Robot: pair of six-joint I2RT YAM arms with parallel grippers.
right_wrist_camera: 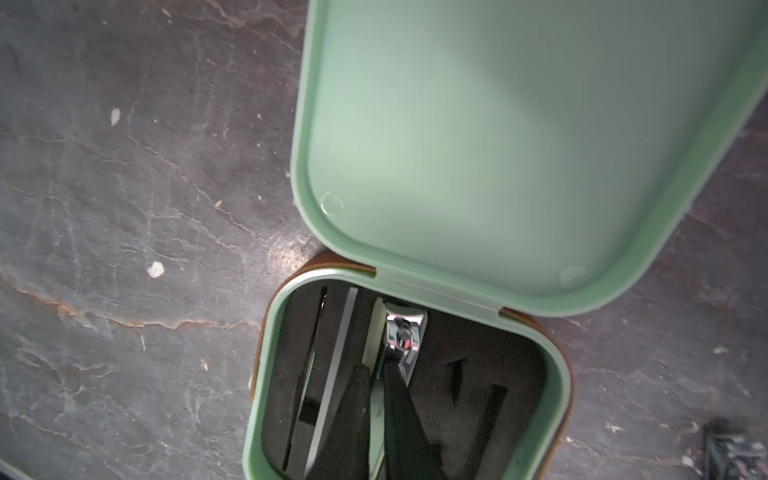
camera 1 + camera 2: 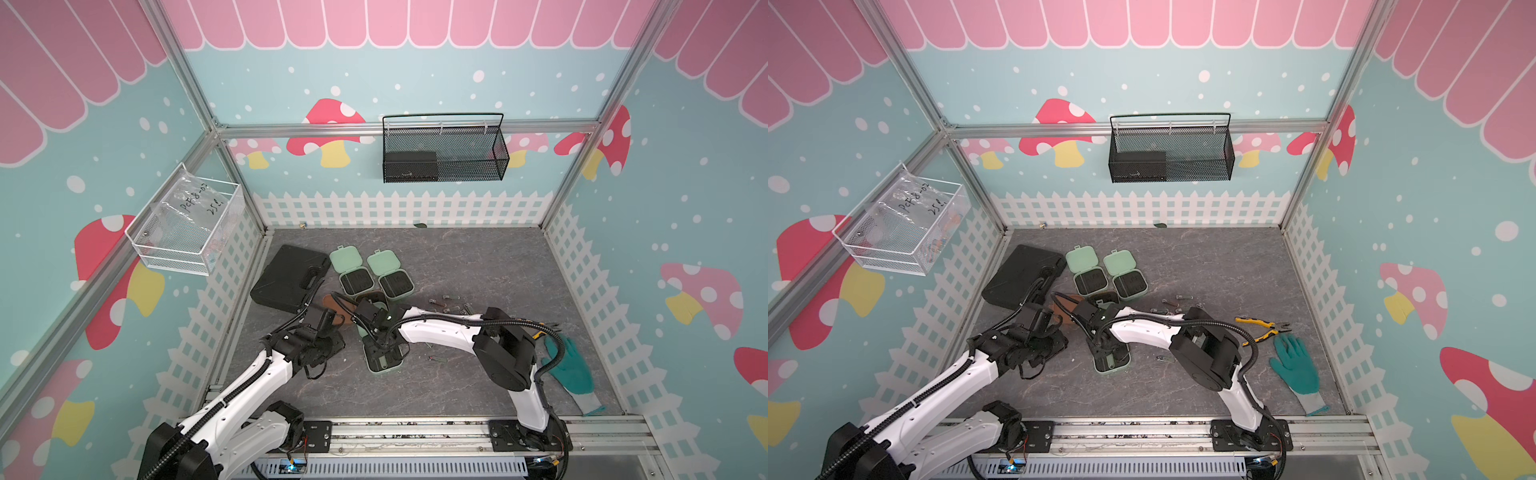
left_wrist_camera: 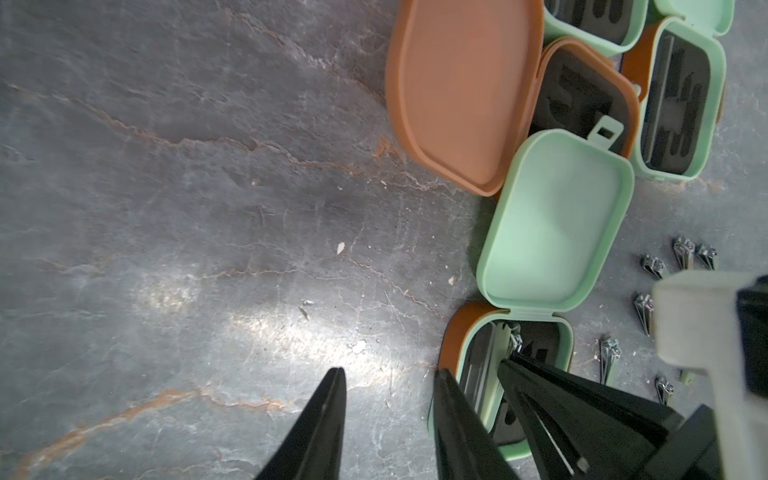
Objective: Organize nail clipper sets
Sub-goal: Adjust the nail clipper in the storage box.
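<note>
Nearest me lies an open mint green case [image 1: 266, 374] with a black slotted insert. My right gripper [image 1: 376, 368] reaches into it, shut on a silver nail clipper [image 1: 401, 332] with a mint handle. In a top view the gripper [image 2: 384, 353] stands over this case [image 2: 386, 372]. My left gripper [image 3: 390, 372] is open and empty a hand's width above the floor, one finger beside the case's rim [image 3: 557, 328]. An open brown case [image 3: 457, 91] and two more open mint cases [image 2: 353, 270] [image 2: 388, 274] lie behind. Several loose clippers [image 3: 609, 353] lie on the floor.
A large black case with a handle [image 2: 286, 278] lies at the back left. A teal glove [image 2: 571, 374] and yellow-handled pliers [image 2: 1262, 326] lie at the right. A black mesh basket [image 2: 444, 149] and a white one [image 2: 187, 224] hang on the walls.
</note>
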